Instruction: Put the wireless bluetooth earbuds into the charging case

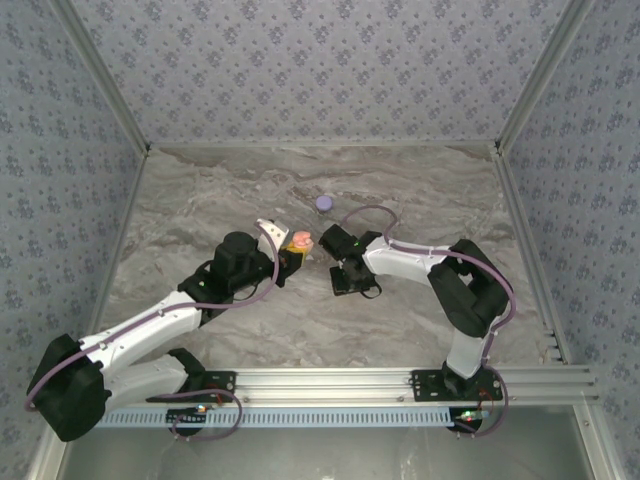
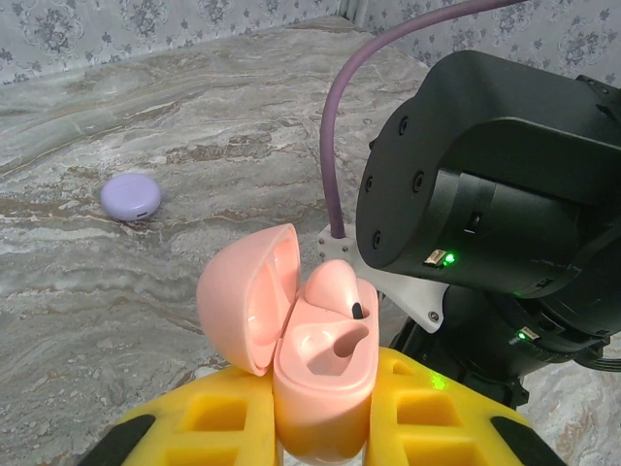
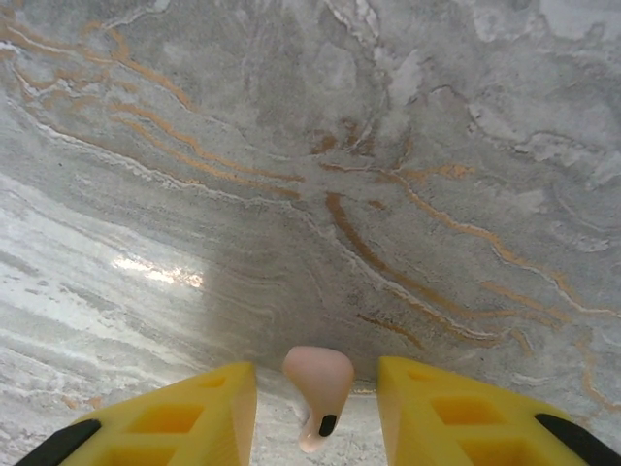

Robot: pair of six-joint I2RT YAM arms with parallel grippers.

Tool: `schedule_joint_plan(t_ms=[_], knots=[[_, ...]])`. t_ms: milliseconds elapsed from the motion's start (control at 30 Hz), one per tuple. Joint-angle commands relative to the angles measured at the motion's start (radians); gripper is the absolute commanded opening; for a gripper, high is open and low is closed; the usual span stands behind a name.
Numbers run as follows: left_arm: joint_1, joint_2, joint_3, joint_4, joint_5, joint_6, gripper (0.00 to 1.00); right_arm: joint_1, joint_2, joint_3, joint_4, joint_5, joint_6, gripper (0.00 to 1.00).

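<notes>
**One bud home, one still to seat**

Starts at the left gripper [image 1: 288, 256]: clenched on the pink charging case [image 2: 325, 388], yellow fingers [image 2: 218, 417] pinching low on the body. Holds it upright above the marble table [image 1: 200, 200], with the lid swung open to the left in the left wrist view. Carries one salmon-pink earbud [image 2: 332, 284] in the upper well; leaves the well nearer the camera [image 2: 340, 342] bare. Passes a closed lilac case [image 1: 324, 203], lying further back on the table and well apart.

Ends at the right gripper [image 3: 315, 369], just beside the pink case in the top view. Brackets the second earbud [image 3: 318, 383] between its fingers [image 3: 441, 413], dark tip down, yet shows a sliver of gap on either side. Cannot tell whether truly pinched or merely cradled.

Could go wrong in several ways, judging from here:

- Looks down on bare marble rather than the open well, so probably needs a sideways shift first.
- Risks bumping the lid or the left fingers, being so close.
- Might drop the bud onto the table if loosely held.
- Might tilt the case on a hard push, gripped so low.
- Might jam the stem if turned wrong for the well.
</notes>
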Motion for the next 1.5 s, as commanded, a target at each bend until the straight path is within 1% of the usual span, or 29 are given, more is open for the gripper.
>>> schedule_joint_plan(t_ms=[0,133,300,433,867,1467], knots=[[-0.006,-0.004,0.024,0.004,-0.009,0.018,0.11,0.005,-0.029,0.023,-0.010,0.018,0.071,0.41],[-0.005,-0.004,0.024,0.004,-0.009,0.018,0.10,0.007,-0.031,0.017,0.001,0.016,0.127,0.42],[-0.005,-0.004,0.024,0.005,-0.010,0.018,0.11,0.010,-0.035,0.018,0.003,0.043,0.190,0.42],[-0.005,-0.001,0.024,0.008,-0.009,0.016,0.11,0.012,-0.027,0.027,-0.007,0.059,0.206,0.41],[-0.005,0.002,0.024,0.007,-0.009,0.016,0.10,0.015,0.015,0.053,-0.017,0.055,0.204,0.37],[-0.006,0.010,0.027,0.010,-0.010,0.015,0.10,0.024,0.047,0.084,-0.069,0.070,0.183,0.36]])
